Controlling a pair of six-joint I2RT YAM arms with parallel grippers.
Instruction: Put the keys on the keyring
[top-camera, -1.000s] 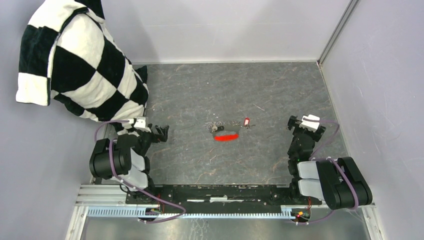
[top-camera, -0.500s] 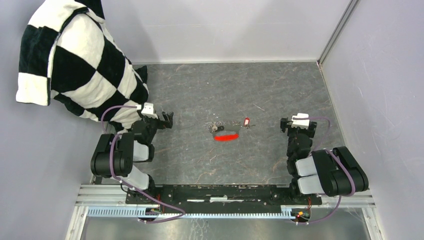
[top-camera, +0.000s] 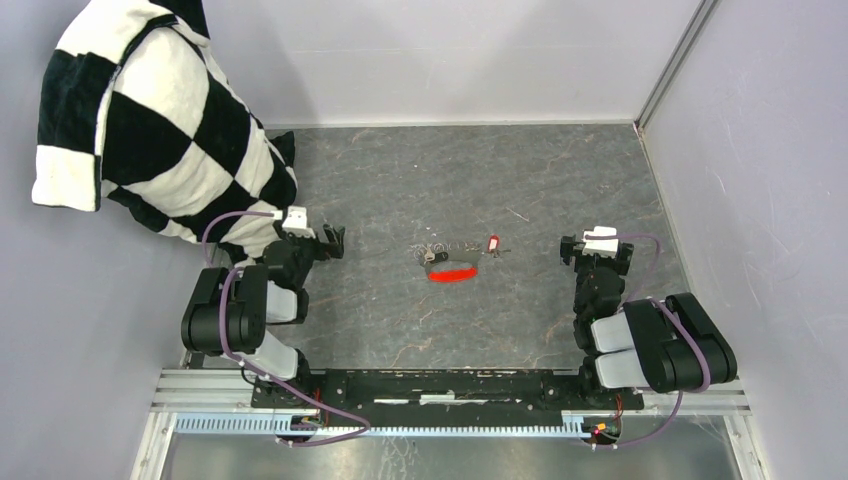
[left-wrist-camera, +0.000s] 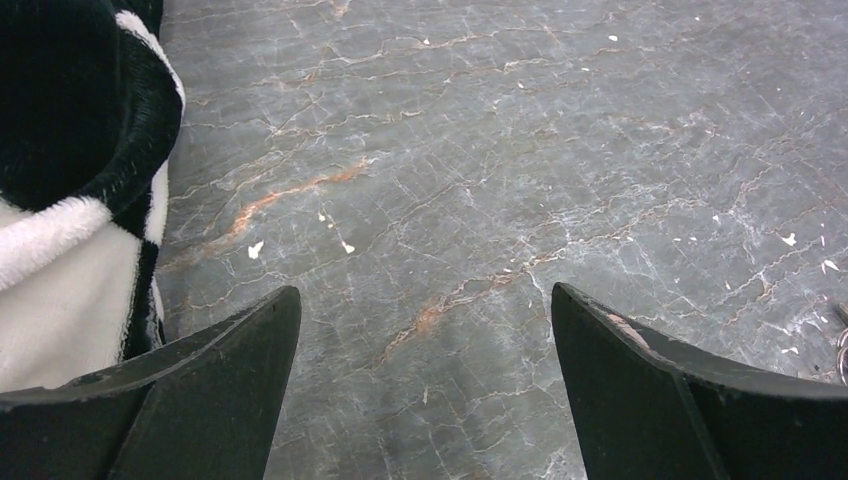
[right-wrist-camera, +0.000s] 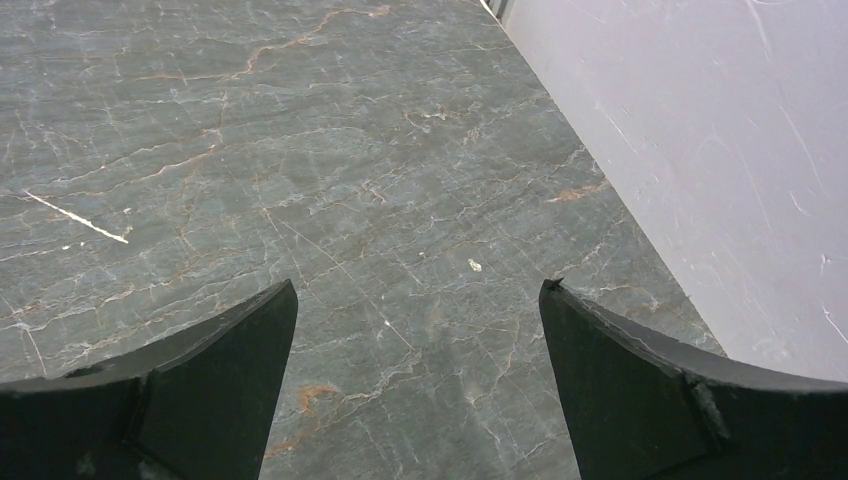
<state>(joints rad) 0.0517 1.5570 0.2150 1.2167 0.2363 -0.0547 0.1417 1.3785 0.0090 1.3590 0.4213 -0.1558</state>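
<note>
left gripper (left-wrist-camera: 422, 288): jaws spread, empty | right gripper (right-wrist-camera: 418, 285): jaws spread, empty | keys (top-camera: 491, 241), keyring (top-camera: 452, 274): mid-worktop, between grippers

Blk L arm (top-camera: 235, 315), blk R arm (top-camera: 660, 345), purple cables (top-camera: 240, 214), wht wrist cams (top-camera: 297, 218)

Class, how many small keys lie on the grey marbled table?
2. The tiny red-headed key lies right of the silvery chain; the tiny black-headed key lies left, beside the long bright red fob. Others may hide in the tangle.
</note>
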